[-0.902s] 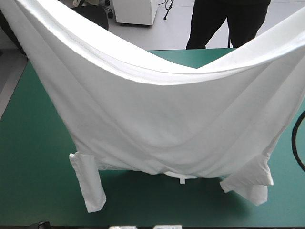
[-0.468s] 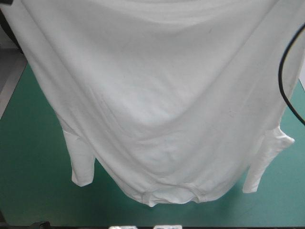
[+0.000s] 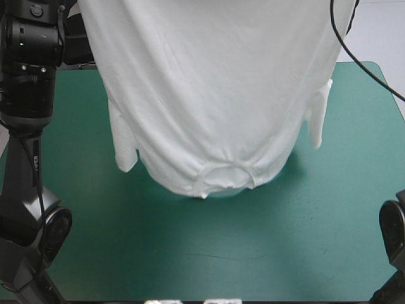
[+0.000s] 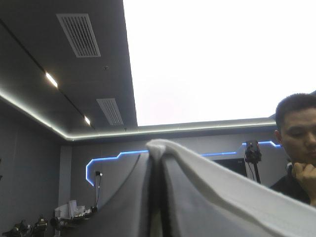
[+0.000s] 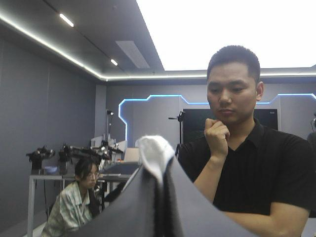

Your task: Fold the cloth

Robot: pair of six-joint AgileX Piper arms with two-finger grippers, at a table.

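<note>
The white T-shirt (image 3: 209,95) hangs upside down over the teal-green table (image 3: 285,247), stretched between both raised arms. Its collar (image 3: 228,176) is the lowest part, close over the cover; I cannot tell if it touches. The short sleeves (image 3: 124,149) (image 3: 318,117) dangle at either side. In the high view both grippers are out of sight above the shirt's top. In the left wrist view my left gripper (image 4: 155,157) is shut on a white fold of the shirt (image 4: 222,190). In the right wrist view my right gripper (image 5: 159,170) pinches a small white tuft of cloth (image 5: 153,148).
My left arm (image 3: 28,76) stands tall at the table's left side, its base joint (image 3: 47,231) near the front corner. The right arm's base (image 3: 393,234) shows at the front right. Bare cover lies between the shirt and the table's near edge.
The shirt has been carried toward the table's far side. Its sagging top edge was drawn up out of view, it hangs narrower, and both arm bases have come into sight.
</note>
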